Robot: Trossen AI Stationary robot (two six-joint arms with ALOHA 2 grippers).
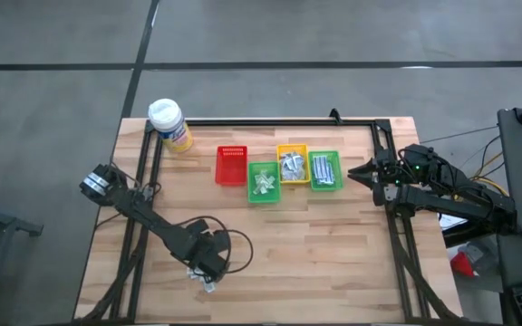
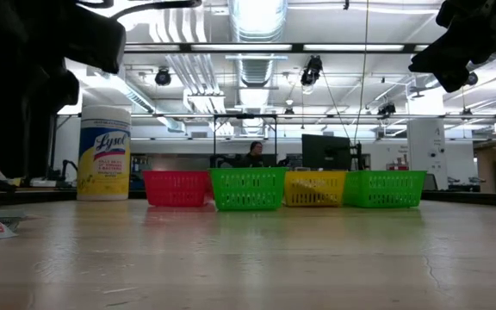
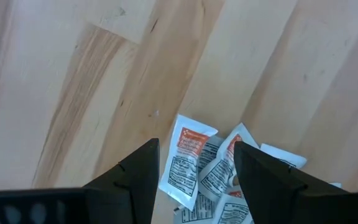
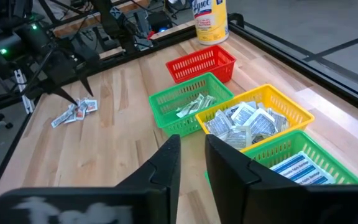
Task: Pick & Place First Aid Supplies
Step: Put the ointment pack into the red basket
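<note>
Packets: we see a small heap of packets [image 3: 197, 168] on the tabletop [image 1: 333, 254], near its front left; probably light, thin and slippery, best pinched by one edge.
Left tool [image 1: 208, 270]: half open, empty, pointing down over the heap.
Right tool [image 4: 191, 163]: narrowly parted, empty, raised beside the bins [image 1: 279, 172].

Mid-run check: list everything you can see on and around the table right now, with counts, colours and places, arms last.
Bins: four in a row at the table's far middle; red empty, green with pale sachets, yellow with silvery wrappers, green with blue-striped strips.
Loose packets: a small pile, white with orange labels, near left edge.
Wipes canister: one, yellow, white cap, far left corner.
Person: one, far in the room behind.
Left gripper: open, over the loose packets.
Right gripper: empty, right of the bins.
</note>
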